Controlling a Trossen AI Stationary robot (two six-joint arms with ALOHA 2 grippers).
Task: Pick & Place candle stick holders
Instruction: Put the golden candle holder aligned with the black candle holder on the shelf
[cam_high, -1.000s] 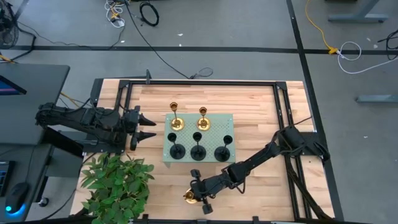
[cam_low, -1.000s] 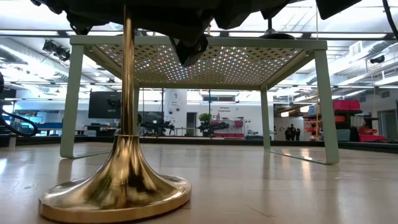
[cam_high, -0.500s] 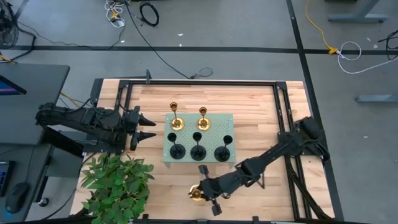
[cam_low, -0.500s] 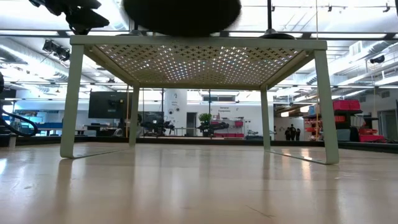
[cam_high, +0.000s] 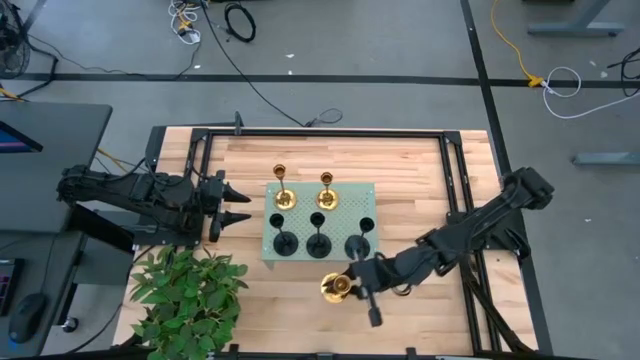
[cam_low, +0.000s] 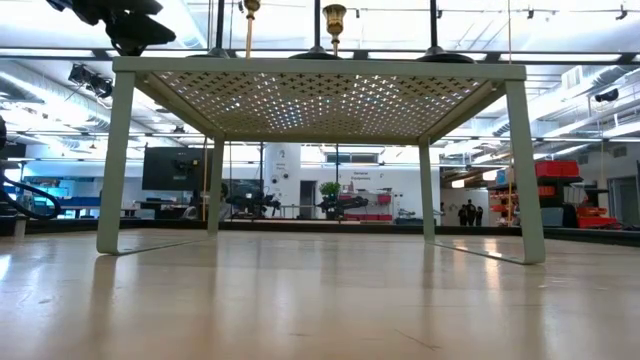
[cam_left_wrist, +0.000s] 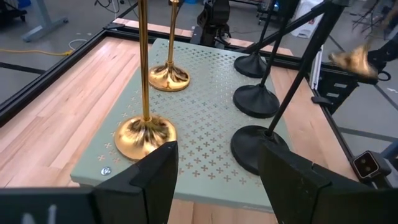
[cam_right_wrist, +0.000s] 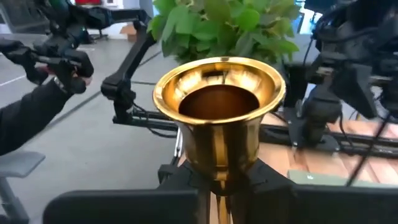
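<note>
1. High view: right hand (cam_high: 352, 283) hangs over the near part of the worktop (cam_high: 420, 160), just near-right of the pale green tray (cam_high: 300, 210), clenched on the stem of the third gold holder (cam_high: 336, 288); the holder juts left from the fingers, cup end near the tray's near edge
2. Right wrist view: gold holder's cup (cam_right_wrist: 219, 109) stands upright just above the fingers (cam_right_wrist: 186, 180), so its long axis runs up out of the grip; it appears lifted clear of the wood
3. Tray carries two gold holders (cam_high: 282, 190) along its far row and three black holders (cam_high: 317, 238) along its near row; any free spot looks to lie beyond and slightly right of the held piece, past the black row
4. Left hand (cam_high: 238, 205) waits released at the tray's left edge; the right arm alone has the piece
</note>
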